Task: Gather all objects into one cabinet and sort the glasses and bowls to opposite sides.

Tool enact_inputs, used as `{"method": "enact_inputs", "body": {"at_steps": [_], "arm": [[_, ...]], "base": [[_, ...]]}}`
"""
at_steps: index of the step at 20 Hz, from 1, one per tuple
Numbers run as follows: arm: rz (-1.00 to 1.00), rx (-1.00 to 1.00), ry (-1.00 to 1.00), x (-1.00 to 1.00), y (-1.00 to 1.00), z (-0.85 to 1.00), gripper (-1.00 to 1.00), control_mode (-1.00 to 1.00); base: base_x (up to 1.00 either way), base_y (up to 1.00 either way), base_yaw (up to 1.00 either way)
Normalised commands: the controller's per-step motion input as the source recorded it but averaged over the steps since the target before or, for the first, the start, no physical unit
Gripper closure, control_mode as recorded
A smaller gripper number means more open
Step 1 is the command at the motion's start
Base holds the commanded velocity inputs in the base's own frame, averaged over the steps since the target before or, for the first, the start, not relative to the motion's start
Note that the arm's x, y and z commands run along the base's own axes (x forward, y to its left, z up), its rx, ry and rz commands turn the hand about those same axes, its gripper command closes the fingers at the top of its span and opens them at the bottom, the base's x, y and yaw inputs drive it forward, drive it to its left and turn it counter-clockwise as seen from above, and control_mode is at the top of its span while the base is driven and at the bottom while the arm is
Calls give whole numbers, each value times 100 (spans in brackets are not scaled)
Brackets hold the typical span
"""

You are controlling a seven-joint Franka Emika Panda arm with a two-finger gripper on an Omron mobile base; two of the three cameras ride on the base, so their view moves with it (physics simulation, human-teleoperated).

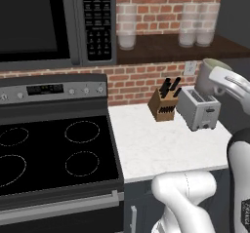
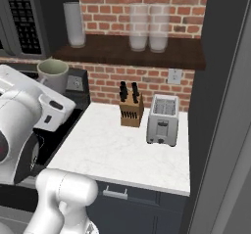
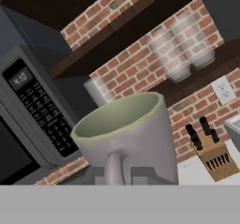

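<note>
Mug (image 3: 129,138) clenched by its handle in the jaws, raised above the white bench (image 1: 161,144), upright, pale grey outside, greenish-beige inside, handle toward the hand.

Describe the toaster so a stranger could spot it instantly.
Find the white marble counter below the red brick wall. At its back stands a boxy silver two-slot toaster, right of the wooden knife block: metallic and slotted, not wooden with black handles.

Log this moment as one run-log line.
gripper: shut on mug | mug: held upright above counter | nearby: knife block, toaster | cabinet: not reached
</note>
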Motion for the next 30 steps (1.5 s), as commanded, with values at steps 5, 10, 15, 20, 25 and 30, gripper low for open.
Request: {"method": "enact_inputs", "body": {"at_steps": [5, 10, 15, 20, 25, 30], "arm": [[-8, 0, 0, -26, 13, -8, 100, -100], [0, 0, 0, 0, 0, 0, 100, 100], [0, 0, 0, 0, 0, 0, 100, 100], [0, 0, 0, 0, 0, 0, 100, 100], [0, 0, 0, 0, 0, 0, 100, 100], [0, 0, 0, 0, 0, 0, 100, 100]], "base": [[0, 0, 0], [-42, 34, 15], [-55, 49, 28], [-27, 75, 43], [-1, 98, 49], [0, 100, 52]]}}
